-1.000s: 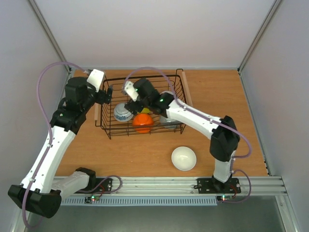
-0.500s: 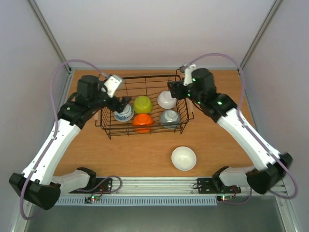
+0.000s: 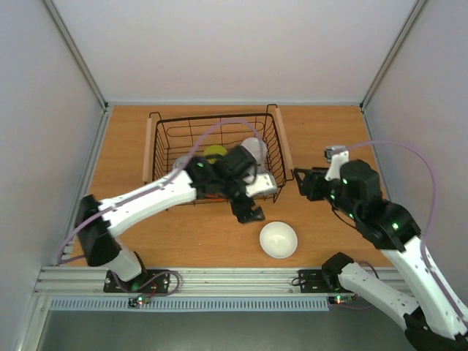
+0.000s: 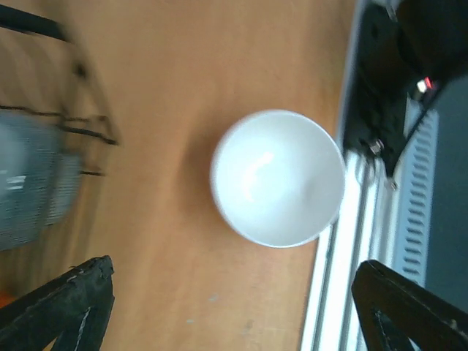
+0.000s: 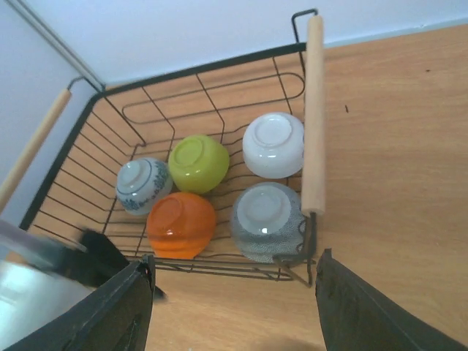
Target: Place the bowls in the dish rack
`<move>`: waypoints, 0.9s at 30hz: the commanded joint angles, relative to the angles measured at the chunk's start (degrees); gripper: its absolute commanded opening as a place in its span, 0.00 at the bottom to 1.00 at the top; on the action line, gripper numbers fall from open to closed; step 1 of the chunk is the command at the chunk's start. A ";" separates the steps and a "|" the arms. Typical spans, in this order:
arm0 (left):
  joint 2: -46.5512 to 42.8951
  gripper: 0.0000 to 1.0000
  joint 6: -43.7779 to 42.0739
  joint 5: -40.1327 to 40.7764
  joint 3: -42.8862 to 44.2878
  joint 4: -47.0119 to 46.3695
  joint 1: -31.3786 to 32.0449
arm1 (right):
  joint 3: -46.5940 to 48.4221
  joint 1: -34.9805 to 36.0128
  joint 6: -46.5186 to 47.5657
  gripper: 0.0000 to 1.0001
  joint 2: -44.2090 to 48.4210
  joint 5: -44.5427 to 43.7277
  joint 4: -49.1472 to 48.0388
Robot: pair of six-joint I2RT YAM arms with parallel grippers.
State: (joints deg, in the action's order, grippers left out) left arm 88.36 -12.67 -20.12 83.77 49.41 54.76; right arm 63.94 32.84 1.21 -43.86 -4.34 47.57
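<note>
approach to the last bowl. the loose white bowl (image 3: 278, 240) sat upright, mouth up, on the tabletop (image 3: 329, 131), outside the dish rack (image 3: 281, 139) and at about 6 o'clock from its near right corner. in the left wrist view this bowl lay at 12 o'clock from the left fingers (image 4: 69, 307), ahead of their gap and not yet between them. in the top view the left fingers hung at about 10 o'clock from the bowl, near it but apart. the right fingers (image 5: 365, 314) stood at about 1 o'clock from it and farther off, so the left arm was judged the nearer. being round, the bowl offered no long axis, and a rim grasp would likely serve from any side. the left fingers were spread wide and the right fingers stood apart; neither pair pinched anything. count: six bowls, one loose and five inverted in the rack. of the cluster in the right wrist view:
- racked white bowl (image 5: 273, 145) at 2 o'clock
- grey speckled bowl (image 5: 267, 212) at 4
- orange bowl (image 5: 181, 224) at 7
- blue-patterned bowl (image 5: 144, 186) at 9
- yellow-green bowl (image 5: 199, 163) at 11

one rack; two arms.
</note>
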 commanded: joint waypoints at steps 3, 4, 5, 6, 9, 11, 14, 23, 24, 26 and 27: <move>10.01 0.86 0.06 0.70 3.64 3.80 8.77 | -2.43 0.21 -5.37 0.61 10.52 -4.33 9.15; 10.86 0.86 0.18 0.77 3.94 3.45 9.24 | -2.87 0.21 -5.56 0.61 11.96 -4.59 9.92; 11.75 0.86 0.39 0.91 4.42 3.20 9.56 | -3.33 0.21 -5.71 0.61 13.10 -4.81 10.81; 12.63 0.85 0.50 1.03 4.81 3.04 9.79 | -3.76 0.16 -5.84 0.62 14.24 -4.96 11.74; 16.25 0.85 1.30 1.77 5.98 2.23 10.39 | -5.02 0.21 -6.63 0.62 17.09 -4.44 13.67; 18.80 0.84 1.43 3.14 6.64 1.84 10.66 | -6.27 0.16 -6.79 0.62 18.67 -3.24 13.76; 22.78 0.84 1.50 5.60 7.07 0.67 10.79 | -8.36 0.21 -7.45 0.62 21.38 -1.74 13.41; 29.89 0.83 1.76 13.61 8.97 -0.98 11.24 | -12.24 0.21 -7.91 0.63 25.06 3.00 11.81; 30.18 0.83 1.77 14.18 9.00 -1.18 11.32 | -12.56 0.16 -7.82 0.63 25.17 3.58 11.67; 30.41 0.77 1.72 14.36 9.03 -1.37 11.27 | -12.91 0.21 -7.80 0.63 25.51 3.72 11.67; 30.53 0.71 1.62 14.32 9.05 -1.25 11.32 | -13.04 0.23 -7.80 0.63 25.64 3.64 11.74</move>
State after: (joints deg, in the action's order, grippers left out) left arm 118.58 -11.27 -8.12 90.43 50.50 65.63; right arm 51.68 32.84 -5.98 -19.09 -2.48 59.99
